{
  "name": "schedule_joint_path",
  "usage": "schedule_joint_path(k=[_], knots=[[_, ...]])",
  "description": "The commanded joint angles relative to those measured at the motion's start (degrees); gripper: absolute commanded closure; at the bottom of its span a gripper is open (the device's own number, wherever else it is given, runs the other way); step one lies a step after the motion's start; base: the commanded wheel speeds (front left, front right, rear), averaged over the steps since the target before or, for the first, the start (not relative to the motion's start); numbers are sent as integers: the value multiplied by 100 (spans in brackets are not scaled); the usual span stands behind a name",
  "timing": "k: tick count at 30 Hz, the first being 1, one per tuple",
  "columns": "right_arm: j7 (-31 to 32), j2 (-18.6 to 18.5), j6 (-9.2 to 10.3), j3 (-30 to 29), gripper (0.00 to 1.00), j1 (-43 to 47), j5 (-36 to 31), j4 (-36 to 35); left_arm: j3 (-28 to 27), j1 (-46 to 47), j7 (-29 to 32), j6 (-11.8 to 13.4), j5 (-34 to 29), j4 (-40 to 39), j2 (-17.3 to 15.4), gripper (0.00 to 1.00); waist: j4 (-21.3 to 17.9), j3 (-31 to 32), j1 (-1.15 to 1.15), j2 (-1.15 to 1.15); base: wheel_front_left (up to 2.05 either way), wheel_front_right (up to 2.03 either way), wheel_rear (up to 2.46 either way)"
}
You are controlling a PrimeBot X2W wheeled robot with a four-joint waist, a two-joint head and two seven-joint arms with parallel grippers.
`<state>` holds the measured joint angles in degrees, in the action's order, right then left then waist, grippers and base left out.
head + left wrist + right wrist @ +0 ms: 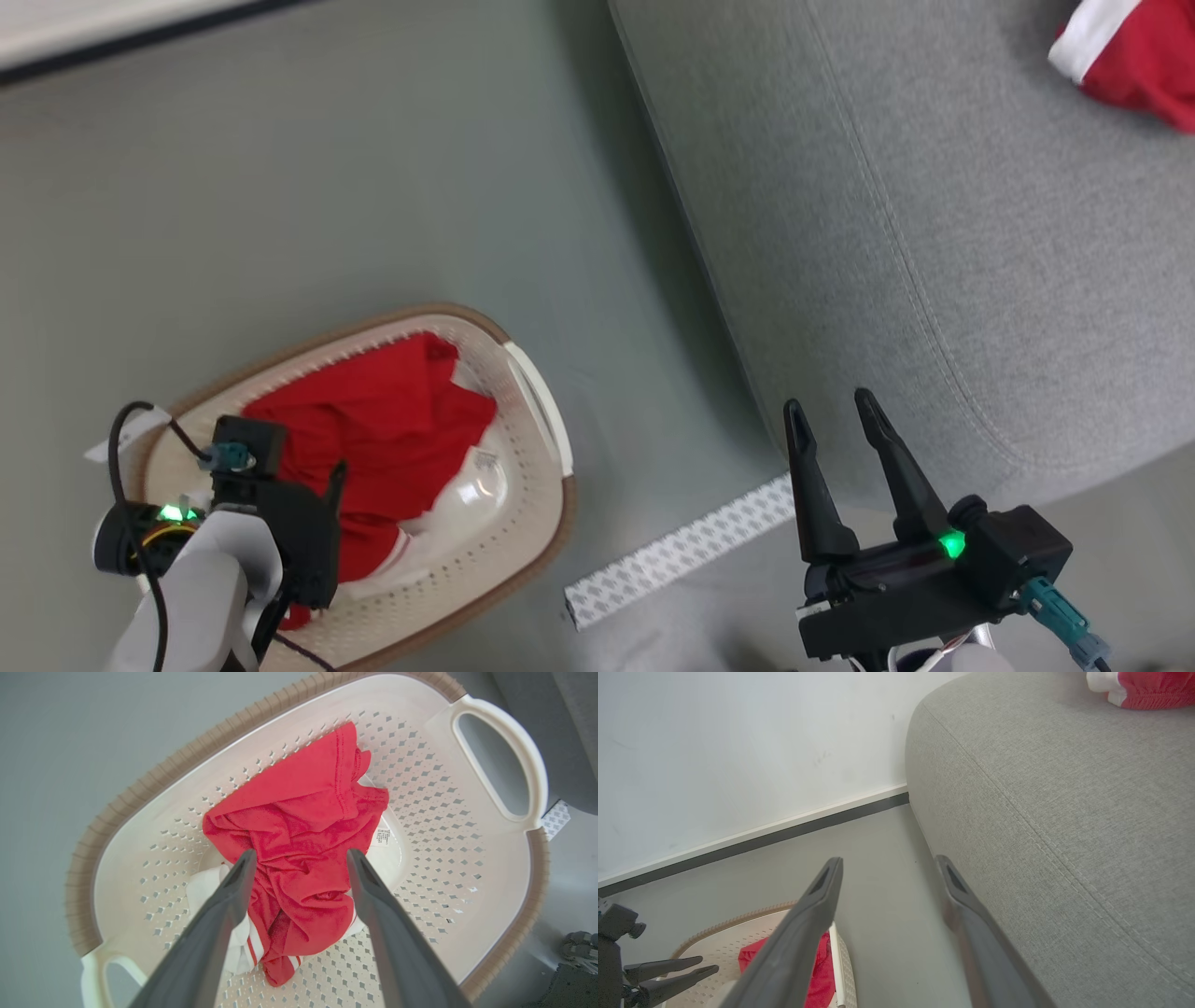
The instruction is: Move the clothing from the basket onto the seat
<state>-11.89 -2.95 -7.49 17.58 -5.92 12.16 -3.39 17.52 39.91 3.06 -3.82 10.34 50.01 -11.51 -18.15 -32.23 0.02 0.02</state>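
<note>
A white strip with a grey diamond pattern (681,551) lies flat on the grey-green floor (373,187), in the gap between the laundry basket (540,397) and the rounded front edge of the grey sofa (934,187); one end reaches the sofa's base, the other stops short of the basket. The basket stands on the floor just left of the sofa, its white side handle turned toward it. Inside lies a crumpled red garment (392,411), bunched over the middle of the perforated bottom, with white striped trim (243,947) at one end and a small white label (383,836) showing beside it. The left hand (301,858) hangs over the basket with its two dark fingers spread wide to either side of the red heap, gripping nothing; whether the tips touch the cloth cannot be told. The right hand (829,403) is held by the sofa's front corner, released and empty, fingers apart. A second red and white garment (1134,56) lies far back on the sofa cushion, well apart from both hands. Behind the basket a pale wall (738,742) meets the floor at a white and dark skirting board (784,833).
</note>
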Motion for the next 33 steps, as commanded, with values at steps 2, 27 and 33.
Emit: schedule_joint_path(k=[2, 27, 33], knots=[[-113, 26, 0, 81, 0, -133, 120, 33, 7, 157, -36, 111, -65, 135, -43, 0, -702, -1036, -2, -2, 0, 0, 0], [-323, 21, 0, 503, 0, -285, 584, 213, 286, 1028, 198, 1246, -462, 1310, -197, 0, -733, -1730, -2, -2, 0, 0, 0], [-323, 22, 0, 520, 0, -342, 622, 220, 306, 1195, 205, 1011, -366, 1666, -168, 100, -738, -1731, -2, -2, 0, 0, 0]])
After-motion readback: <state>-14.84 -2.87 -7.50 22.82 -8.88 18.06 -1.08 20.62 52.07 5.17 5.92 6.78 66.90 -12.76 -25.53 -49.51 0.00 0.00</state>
